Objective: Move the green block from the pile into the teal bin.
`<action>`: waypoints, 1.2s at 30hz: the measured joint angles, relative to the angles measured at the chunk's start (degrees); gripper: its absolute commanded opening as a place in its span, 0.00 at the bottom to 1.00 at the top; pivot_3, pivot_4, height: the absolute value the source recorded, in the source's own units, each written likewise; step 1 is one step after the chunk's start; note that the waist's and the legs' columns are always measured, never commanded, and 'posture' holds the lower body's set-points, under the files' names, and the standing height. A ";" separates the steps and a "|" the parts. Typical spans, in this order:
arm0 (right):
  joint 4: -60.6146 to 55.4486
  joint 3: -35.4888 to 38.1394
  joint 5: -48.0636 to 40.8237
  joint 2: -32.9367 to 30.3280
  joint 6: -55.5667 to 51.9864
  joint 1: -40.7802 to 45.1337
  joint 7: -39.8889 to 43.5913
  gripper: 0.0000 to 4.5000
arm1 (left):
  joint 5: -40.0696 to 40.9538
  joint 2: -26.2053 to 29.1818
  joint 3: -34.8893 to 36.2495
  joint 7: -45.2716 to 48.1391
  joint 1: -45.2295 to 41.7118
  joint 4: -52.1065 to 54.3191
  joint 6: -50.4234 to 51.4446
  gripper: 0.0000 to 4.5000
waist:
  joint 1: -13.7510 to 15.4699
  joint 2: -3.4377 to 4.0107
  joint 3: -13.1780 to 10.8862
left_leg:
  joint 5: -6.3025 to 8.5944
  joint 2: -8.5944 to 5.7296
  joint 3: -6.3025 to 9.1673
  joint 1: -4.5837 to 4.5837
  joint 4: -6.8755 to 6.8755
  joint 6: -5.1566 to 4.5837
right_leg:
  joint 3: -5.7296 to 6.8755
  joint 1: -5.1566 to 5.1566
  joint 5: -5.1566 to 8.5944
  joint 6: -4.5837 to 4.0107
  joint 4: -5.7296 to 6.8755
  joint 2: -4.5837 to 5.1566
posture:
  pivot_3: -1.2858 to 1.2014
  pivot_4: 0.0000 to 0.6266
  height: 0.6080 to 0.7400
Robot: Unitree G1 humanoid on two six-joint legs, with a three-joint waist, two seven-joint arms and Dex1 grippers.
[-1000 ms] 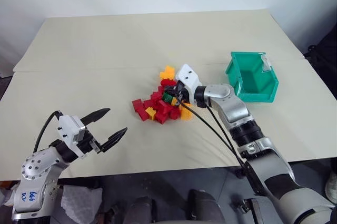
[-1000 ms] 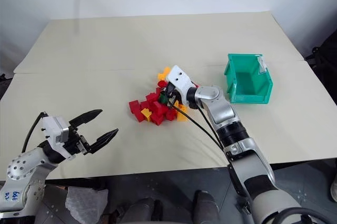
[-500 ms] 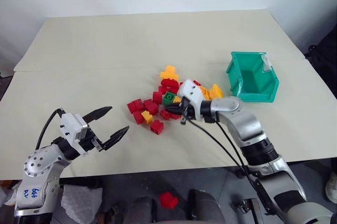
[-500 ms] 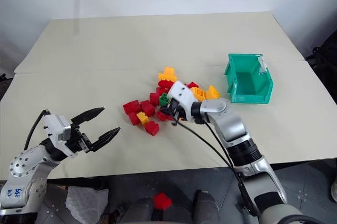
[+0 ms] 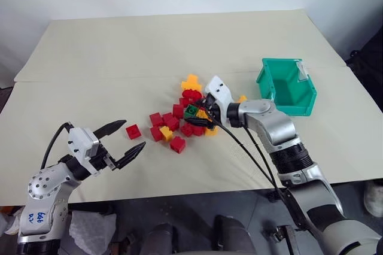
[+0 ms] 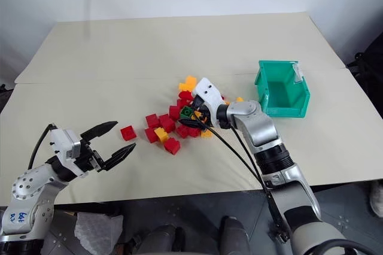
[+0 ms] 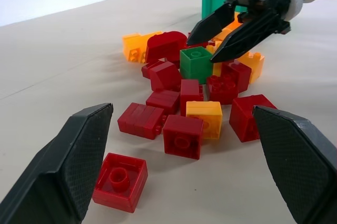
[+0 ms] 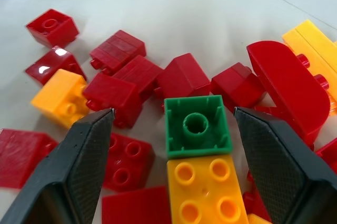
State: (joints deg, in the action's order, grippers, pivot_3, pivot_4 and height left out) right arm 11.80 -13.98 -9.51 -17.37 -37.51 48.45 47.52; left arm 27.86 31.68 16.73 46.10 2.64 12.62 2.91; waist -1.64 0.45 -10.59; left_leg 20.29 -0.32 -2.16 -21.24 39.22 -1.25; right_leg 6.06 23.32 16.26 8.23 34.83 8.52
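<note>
right pincer (image 5: 200,115): partly open now, hanging over the pile (image 5: 179,117). A second ago it was clamped down in the middle of the bricks, so yeah, whatever grab I tried there let go.

green block (image 8: 197,126): not in my grip. It sits in the pile upside down, hollow underside facing my wrist camera, right beside a yellow-orange brick (image 8: 208,192) and squarely between my two open fingers.

what moved: the pile got knocked about. It's more spread out than a second ago, and one red brick (image 5: 133,131) now lies off on its own near my left pincer.

left pincer (image 5: 122,143): open, holding nothing, parked low over the bench (image 5: 90,57), same as before.

teal bin (image 5: 287,87): empty from what I can see, standing well apart from the pile on my right.

what it means: nothing delivered yet, I reckon I'm lined up for a fresh pinch on the green one.

materials: glossy hard plastic bricks, round studs, sharp edges, one red piece with a rounded top (image 8: 287,84). Slippery stuff probably. Bench is matte pale sheet, fingers are black with a fine textured face.
</note>
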 measured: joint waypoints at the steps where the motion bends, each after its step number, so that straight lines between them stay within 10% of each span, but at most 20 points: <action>1: 0.41 -0.20 0.23 0.19 0.22 0.27 -0.28 0.85 | 0.01 -0.01 -0.01 0.13 0.19 0.02 -0.01 1.00 | 0.00 0.00 0.00 | 0.00 0.00 0.01 0.00 0.00 0.00 | 0.00 0.00 0.00 0.00 0.01 0.00 | 0.52 0.24 1.00; 6: 4.66 -1.98 1.94 1.82 1.83 1.30 -1.00 0.85 | 0.07 -0.01 -0.49 1.49 0.64 0.34 -0.01 1.00 | -0.04 0.00 0.00 | 0.00 0.00 0.00 -0.01 0.00 0.00 | 0.00 0.01 0.00 0.00 0.01 0.00 | 0.52 0.24 1.00; 14: 10.55 -2.43 4.85 2.77 5.64 4.82 -1.72 0.46 | 0.07 -0.01 -1.20 1.89 0.60 0.51 0.02 1.00 | -0.10 0.00 0.00 | 0.00 0.00 0.01 0.00 0.00 0.00 | 0.00 0.03 0.00 0.00 0.02 0.00 | 0.52 0.24 1.00; 32: -11.53 21.02 -10.13 -11.08 2.22 -8.72 -1.11 0.46 | 0.07 -1.36 -5.62 2.90 -5.48 -0.75 0.16 1.00 | 0.67 0.00 0.00 | 0.00 0.00 -0.26 -0.01 -0.04 0.00 | -0.02 0.08 0.01 -0.02 0.00 -0.02 | 0.52 0.24 1.00; 36: -13.68 17.95 -11.85 -9.87 -4.53 -7.29 -2.61 0.66 | 0.07 -1.36 -6.12 3.74 -6.91 -2.19 0.20 1.00 | -0.42 0.01 -0.01 | -0.02 0.10 -0.37 0.12 -0.04 0.04 | -0.03 0.10 -0.01 -0.12 0.09 -0.05 | 0.52 0.24 1.00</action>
State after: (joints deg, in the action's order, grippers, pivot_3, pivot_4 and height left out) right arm -1.87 3.96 -21.36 -27.24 -42.05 41.16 44.91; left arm 27.93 30.32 10.61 49.84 -4.27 10.44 3.11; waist -2.06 0.46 -10.59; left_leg 20.27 -0.21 -2.54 -21.12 39.18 -1.21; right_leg 6.03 23.42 16.25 8.11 34.92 8.47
